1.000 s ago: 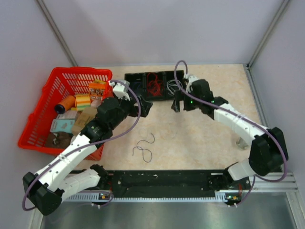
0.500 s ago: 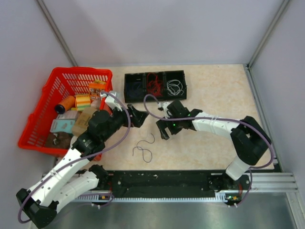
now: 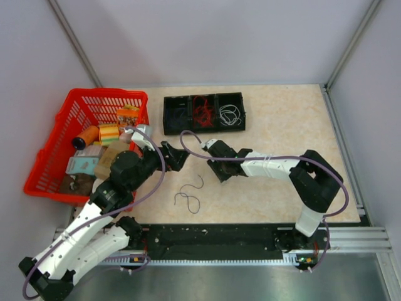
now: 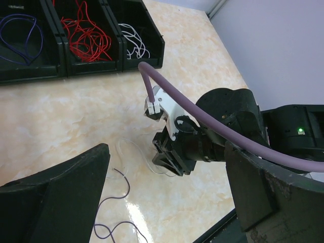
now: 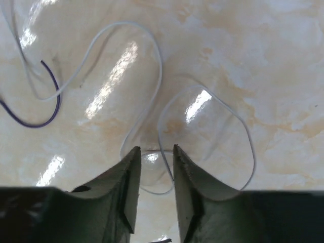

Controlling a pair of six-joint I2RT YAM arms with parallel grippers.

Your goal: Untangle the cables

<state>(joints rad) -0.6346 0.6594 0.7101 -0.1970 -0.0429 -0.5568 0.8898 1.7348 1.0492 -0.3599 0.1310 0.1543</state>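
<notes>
Right pincer narrow but unclenched astride white cable; left pincer released; purple cable, tray, basket nearby.

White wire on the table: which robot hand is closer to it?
Right. The right gripper is down at the white wire, its fingertips on either side of a loop. The left gripper hovers open off to one side, not touching.

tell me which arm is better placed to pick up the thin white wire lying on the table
Right. The right gripper is down at the beige table, fingers straddling a loop of the thin white wire. The left gripper hangs open to one side, holding nothing.
</notes>
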